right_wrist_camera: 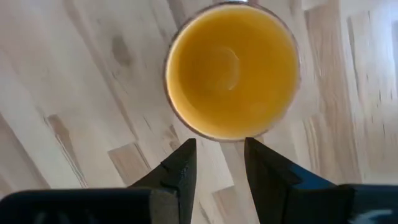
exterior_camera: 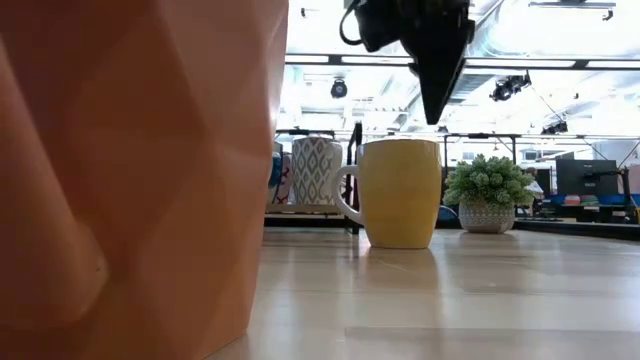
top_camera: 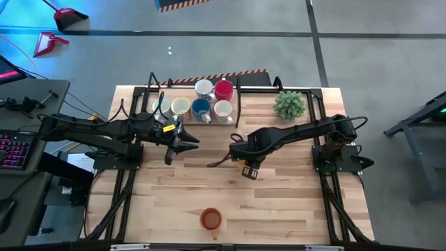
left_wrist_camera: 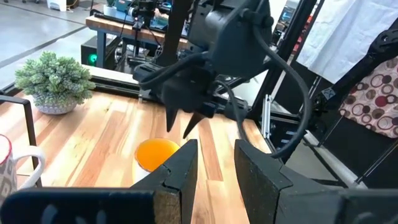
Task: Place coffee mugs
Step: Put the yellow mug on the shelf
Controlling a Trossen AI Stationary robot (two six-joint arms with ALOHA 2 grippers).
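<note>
The yellow mug stands upright mid-bench. The right gripper hangs just above it, jaws parted and empty. The left gripper, seemingly slightly parted, holds nothing, left of the mug.

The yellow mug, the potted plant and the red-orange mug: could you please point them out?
yellow mug (exterior_camera: 400, 190), low view, outer wall.
potted plant (top_camera: 289, 104), high view, foliage.
red-orange mug (top_camera: 210, 219), high view, inside.

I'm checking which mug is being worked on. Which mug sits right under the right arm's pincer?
The yellow mug, standing upright and alone mid-table, directly below the right pincer. The other mugs cluster at the table's far edge, and an orange one sits near the front.
</note>
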